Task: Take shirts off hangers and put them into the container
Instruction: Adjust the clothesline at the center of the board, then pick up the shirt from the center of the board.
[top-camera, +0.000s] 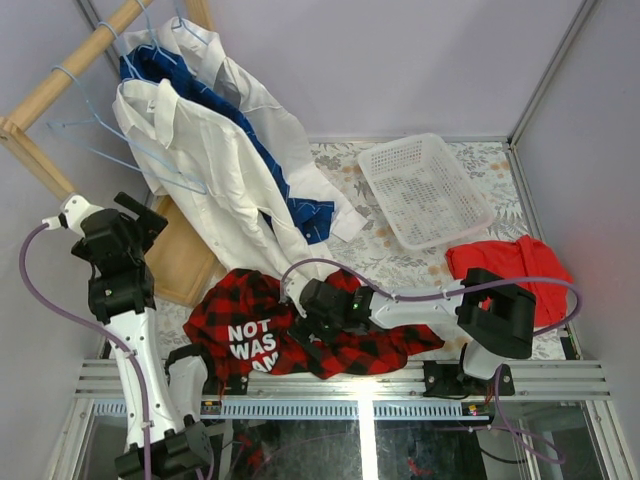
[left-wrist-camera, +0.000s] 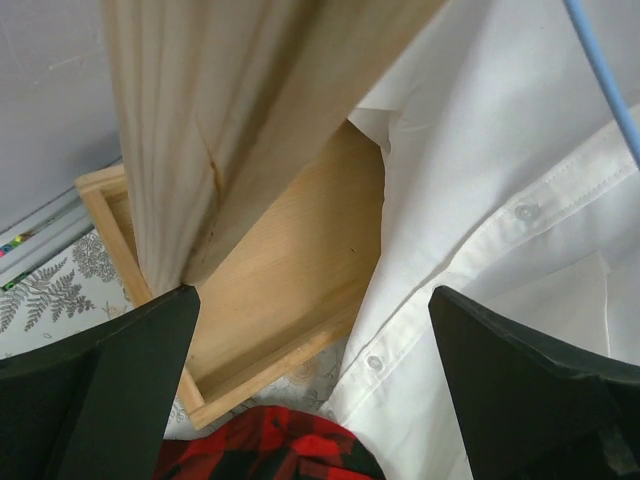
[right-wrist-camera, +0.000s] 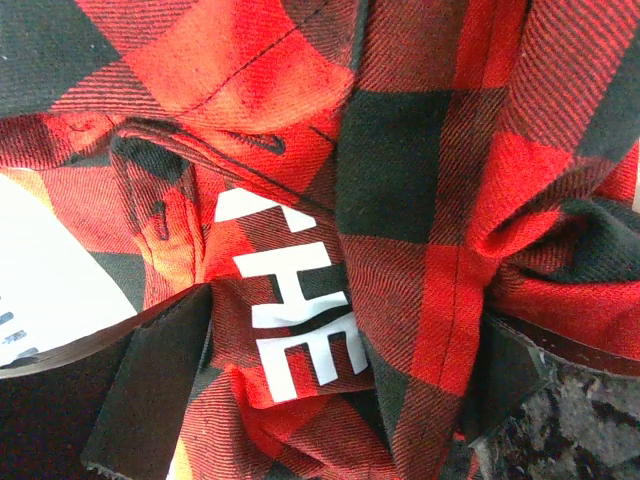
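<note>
Right gripper: jaws spread wide over the red-and-black plaid shirt (crumpled on the table), not clamped on it. Left gripper: fully open, empty, beside a hanging white shirt. Container stands well apart.

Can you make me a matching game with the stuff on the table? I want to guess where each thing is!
Things:
1. red-and-black plaid shirt
2. dark blue shirt with thin white checks
3. white perforated plastic basket
4. plain bright red cloth

Places:
A. hanging up on the left
B. at the back of the table
C. crumpled at the near edge
D. on the right side, nearer than the basket

Pairs: 1-C, 2-A, 3-B, 4-D
</note>
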